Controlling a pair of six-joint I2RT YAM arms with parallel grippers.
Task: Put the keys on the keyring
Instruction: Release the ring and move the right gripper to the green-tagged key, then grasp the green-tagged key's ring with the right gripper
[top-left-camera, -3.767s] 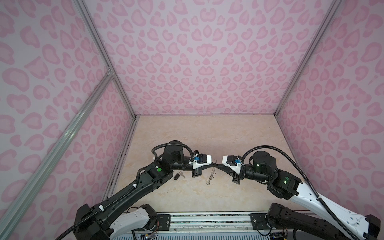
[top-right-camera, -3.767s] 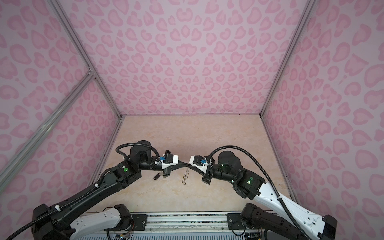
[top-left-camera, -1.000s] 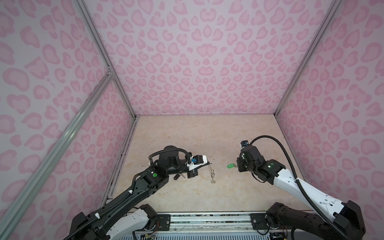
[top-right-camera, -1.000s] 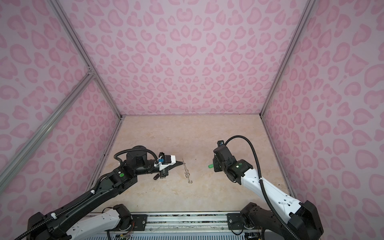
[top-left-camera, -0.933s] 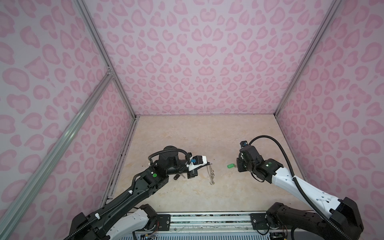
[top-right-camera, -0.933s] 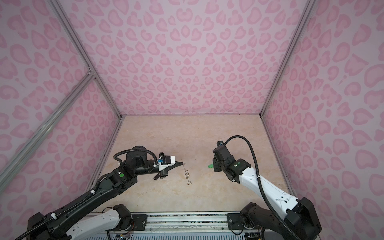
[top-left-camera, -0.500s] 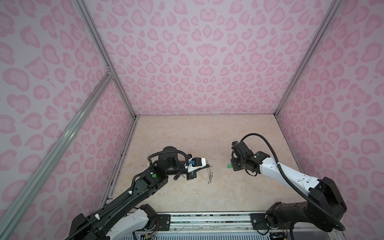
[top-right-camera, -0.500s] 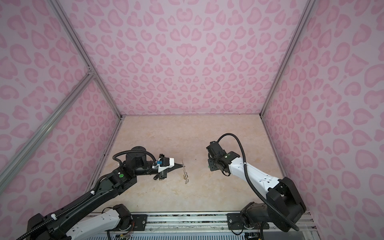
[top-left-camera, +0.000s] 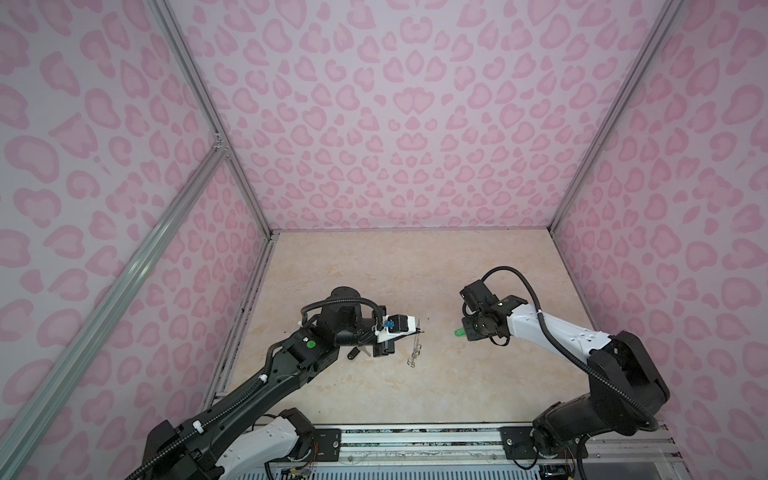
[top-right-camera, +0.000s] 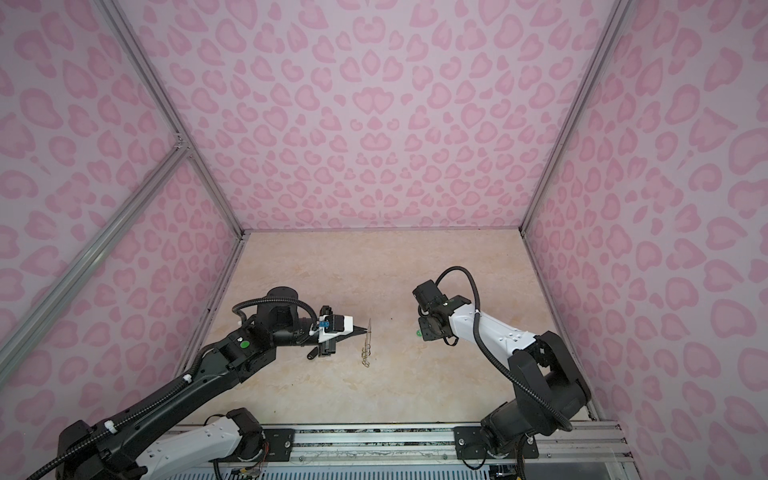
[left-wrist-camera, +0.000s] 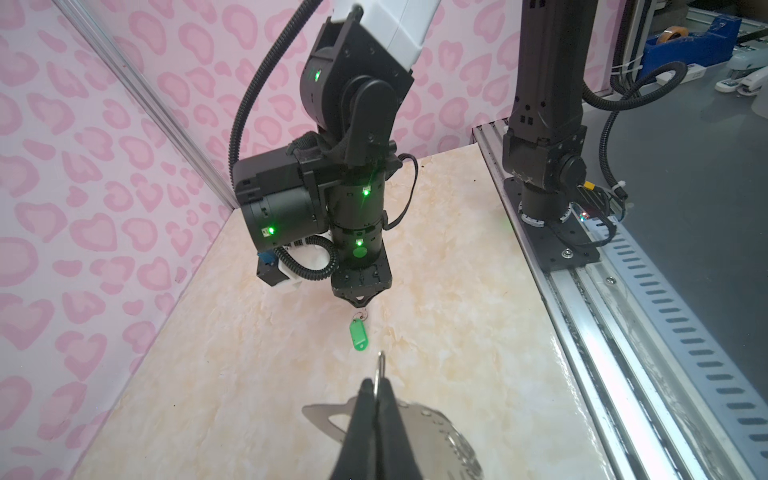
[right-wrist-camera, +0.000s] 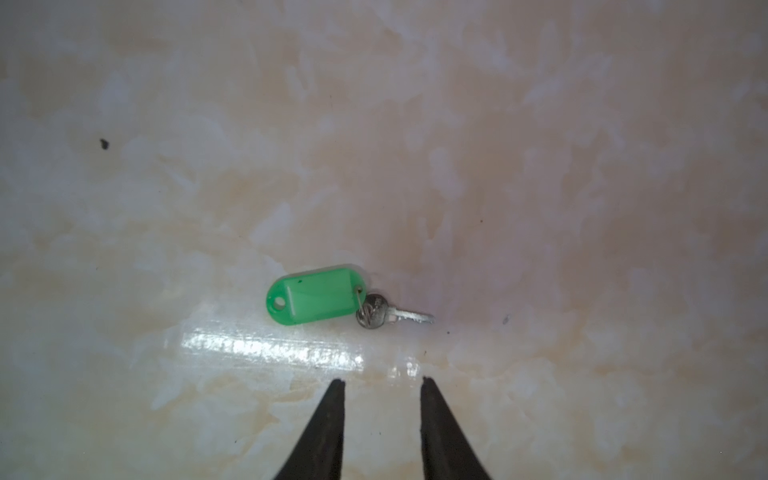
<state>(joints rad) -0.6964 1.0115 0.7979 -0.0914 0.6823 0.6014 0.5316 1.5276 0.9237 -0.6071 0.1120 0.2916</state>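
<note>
Pick-up stage: right gripper (right-wrist-camera: 380, 380), fingers apart, hovers over the green-tagged key (right-wrist-camera: 316, 301) lying flat on the table (right-wrist-camera: 540, 166); left gripper (left-wrist-camera: 376, 395) clamped on the keyring (left-wrist-camera: 436, 419); black-tagged key (top-left-camera: 353, 353) beside it. Next move: lower and pinch the thin key without skidding it

Beige marbled tabletop (top-left-camera: 415, 270); green-tagged key (right-wrist-camera: 328, 301) lying flat; black-tagged key (top-left-camera: 354, 353) lying well apart.

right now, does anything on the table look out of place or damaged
Nothing looks damaged or spilled. The keyring is held on edge, pinched in the left gripper, and both keys lie loose on the table: the green-tag key before the open right gripper, the black-tag key beside the left gripper.
</note>
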